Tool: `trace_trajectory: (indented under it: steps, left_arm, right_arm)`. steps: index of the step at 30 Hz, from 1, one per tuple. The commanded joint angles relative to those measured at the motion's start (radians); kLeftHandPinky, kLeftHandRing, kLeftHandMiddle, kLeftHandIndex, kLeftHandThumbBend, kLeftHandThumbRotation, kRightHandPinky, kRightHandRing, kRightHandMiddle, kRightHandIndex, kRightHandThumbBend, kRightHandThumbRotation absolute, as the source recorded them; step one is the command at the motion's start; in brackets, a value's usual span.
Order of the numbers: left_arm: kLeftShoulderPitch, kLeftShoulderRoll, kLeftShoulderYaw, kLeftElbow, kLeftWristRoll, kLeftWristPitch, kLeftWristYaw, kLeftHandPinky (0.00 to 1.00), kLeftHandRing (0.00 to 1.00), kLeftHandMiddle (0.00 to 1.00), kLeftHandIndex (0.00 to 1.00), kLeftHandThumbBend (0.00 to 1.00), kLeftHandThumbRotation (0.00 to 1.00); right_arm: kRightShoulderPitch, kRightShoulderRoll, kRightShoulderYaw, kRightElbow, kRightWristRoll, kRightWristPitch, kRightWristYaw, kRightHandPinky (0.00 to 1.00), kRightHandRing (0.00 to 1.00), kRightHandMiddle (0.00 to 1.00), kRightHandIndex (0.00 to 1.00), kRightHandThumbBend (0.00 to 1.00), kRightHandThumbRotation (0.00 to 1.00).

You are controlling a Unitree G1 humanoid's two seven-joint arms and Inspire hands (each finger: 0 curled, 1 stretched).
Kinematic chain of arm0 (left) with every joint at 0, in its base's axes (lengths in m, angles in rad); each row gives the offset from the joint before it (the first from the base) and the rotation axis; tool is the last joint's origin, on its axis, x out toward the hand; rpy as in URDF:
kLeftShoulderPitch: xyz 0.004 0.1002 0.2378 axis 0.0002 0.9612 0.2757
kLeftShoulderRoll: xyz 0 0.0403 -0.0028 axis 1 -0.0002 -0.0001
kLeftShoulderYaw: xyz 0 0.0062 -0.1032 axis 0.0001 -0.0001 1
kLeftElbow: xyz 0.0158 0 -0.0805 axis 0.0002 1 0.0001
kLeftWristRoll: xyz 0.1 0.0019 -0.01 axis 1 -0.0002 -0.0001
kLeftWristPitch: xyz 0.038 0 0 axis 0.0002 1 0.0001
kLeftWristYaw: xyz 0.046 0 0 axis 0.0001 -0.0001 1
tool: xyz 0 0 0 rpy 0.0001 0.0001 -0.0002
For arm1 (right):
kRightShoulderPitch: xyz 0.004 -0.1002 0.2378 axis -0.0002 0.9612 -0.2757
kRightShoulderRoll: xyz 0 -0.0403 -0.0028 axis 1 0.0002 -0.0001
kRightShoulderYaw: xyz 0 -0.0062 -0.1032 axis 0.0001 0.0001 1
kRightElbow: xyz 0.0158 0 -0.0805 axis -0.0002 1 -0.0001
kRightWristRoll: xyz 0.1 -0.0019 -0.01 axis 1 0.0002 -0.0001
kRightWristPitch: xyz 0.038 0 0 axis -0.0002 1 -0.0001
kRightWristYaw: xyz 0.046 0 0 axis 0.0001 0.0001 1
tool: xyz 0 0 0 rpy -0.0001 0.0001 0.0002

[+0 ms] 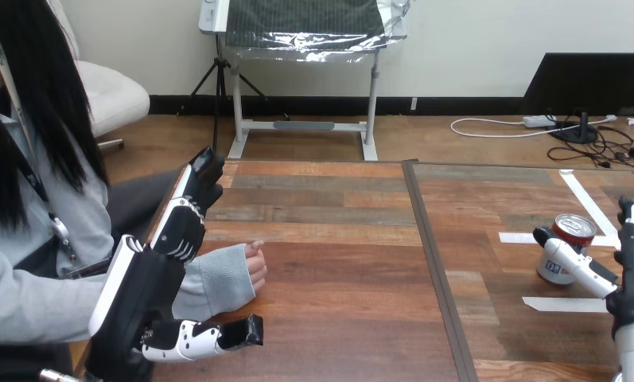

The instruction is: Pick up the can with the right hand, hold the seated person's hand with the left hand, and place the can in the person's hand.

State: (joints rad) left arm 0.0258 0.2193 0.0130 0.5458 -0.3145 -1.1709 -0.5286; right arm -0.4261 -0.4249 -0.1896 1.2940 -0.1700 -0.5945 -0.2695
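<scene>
The likeliest slip, I judge, is the red-topped white metal can (pixel 573 229) tipping or skidding on the wooden plank table (pixel 337 263) if the right hand (pixel 633 296) closes unevenly. Its thumb lies across the can's front while its straight fingers stand just beside it, not yet wrapped. The left hand (pixel 142 290) (wide open too) is held well above the person's grey-sleeved hand (pixel 248 274), which rests on the table, gripping nothing; a squeeze would close on air.
</scene>
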Motion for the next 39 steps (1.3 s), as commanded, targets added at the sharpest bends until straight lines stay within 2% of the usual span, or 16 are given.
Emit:
trace_trajectory:
  steps: [1,9,15,22,30,39]
  left_arm:
    - [-0.039,0.010,0.002,-0.051,-0.024,-0.014,-0.006,0.98,1.00,1.00,1.00,1.00,0.51]
    - [-0.023,0.006,-0.004,-0.069,-0.049,0.009,-0.021,0.99,1.00,1.00,1.00,1.00,0.51]
    - [-0.020,0.005,-0.004,-0.071,-0.057,0.009,-0.031,0.99,1.00,1.00,1.00,1.00,0.51]
    - [-0.011,0.004,-0.002,-0.082,-0.063,0.015,-0.040,0.99,1.00,1.00,1.00,1.00,0.52]
    - [-0.010,0.003,-0.002,-0.084,-0.082,0.012,-0.053,0.98,1.00,1.00,1.00,1.00,0.53]
    - [-0.015,0.003,-0.001,-0.071,-0.112,0.006,-0.082,0.98,1.00,1.00,1.00,1.00,0.50]
  right_arm:
    - [-0.091,-0.026,0.011,-0.004,-0.001,0.004,-0.007,0.94,0.99,0.99,1.00,1.00,0.65]
    - [-0.089,-0.024,0.008,0.000,0.006,0.013,0.011,0.95,1.00,1.00,1.00,1.00,0.72]
    - [-0.090,-0.029,0.028,0.002,-0.017,0.029,-0.007,0.96,1.00,1.00,1.00,1.00,0.75]
    - [-0.091,-0.031,0.034,0.007,-0.018,0.038,-0.004,0.97,1.00,1.00,1.00,1.00,0.77]
    - [-0.094,-0.032,0.045,0.007,-0.031,0.047,-0.013,0.92,0.97,0.99,0.99,1.00,0.79]
    - [-0.096,-0.024,0.025,0.004,-0.001,0.032,0.041,0.89,0.97,0.99,0.98,1.00,0.77]
